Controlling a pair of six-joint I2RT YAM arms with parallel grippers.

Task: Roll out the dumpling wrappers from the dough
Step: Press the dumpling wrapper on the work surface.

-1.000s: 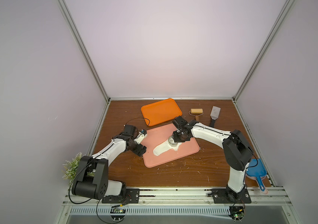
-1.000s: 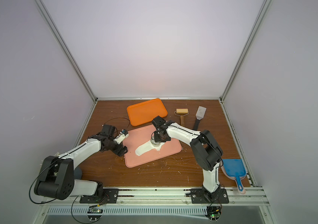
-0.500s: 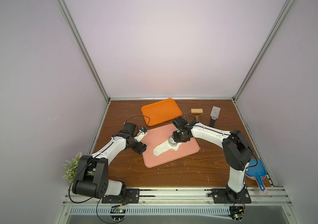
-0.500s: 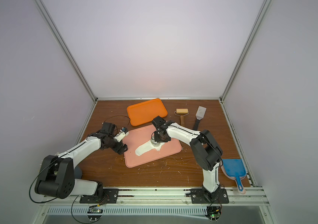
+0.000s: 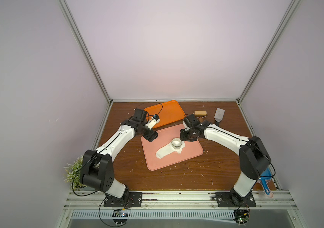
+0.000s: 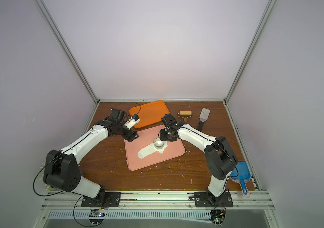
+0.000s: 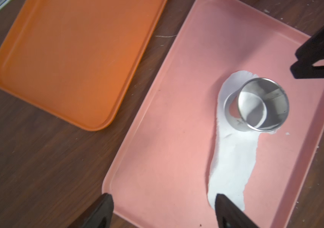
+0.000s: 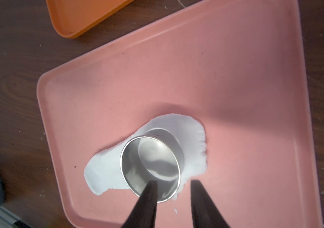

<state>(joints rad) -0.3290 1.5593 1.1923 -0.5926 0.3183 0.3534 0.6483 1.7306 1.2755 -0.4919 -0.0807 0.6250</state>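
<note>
Overall, in both top views a brown wooden table [image 5: 177,178] is carrying scattered white crumbs, and plain pale walls [image 5: 167,49] are enclosing it on three sides. The left claw [image 5: 151,136] is hovering over a corner of the pink tray [image 5: 177,165], and the orange tray [image 5: 169,112] is lying just behind it. The right claw [image 5: 185,138] is hanging just beside the metal ring cutter [image 5: 176,143], which is standing on the white dough sheet [image 5: 164,154]. A wooden roller [image 5: 200,113] and a scraper [image 5: 219,115] are lying beyond the right claw, well apart from it.

Left wrist view: the left claw [image 7: 163,195] is spreading its fingers wide with nothing between them. The dough sheet [image 7: 234,167] is ending under one fingertip, and the ring cutter [image 7: 234,118] is standing farther ahead.

Right wrist view: the right claw [image 8: 173,182] is keeping its fingers parted and gripping nothing, with its tips showing on either side of the ring cutter's [image 8: 175,142] near rim. The dumpling wrapper [image 8: 157,158] is lying inside the ring, just ahead of those tips. Whether it is cut free cannot be told.
</note>
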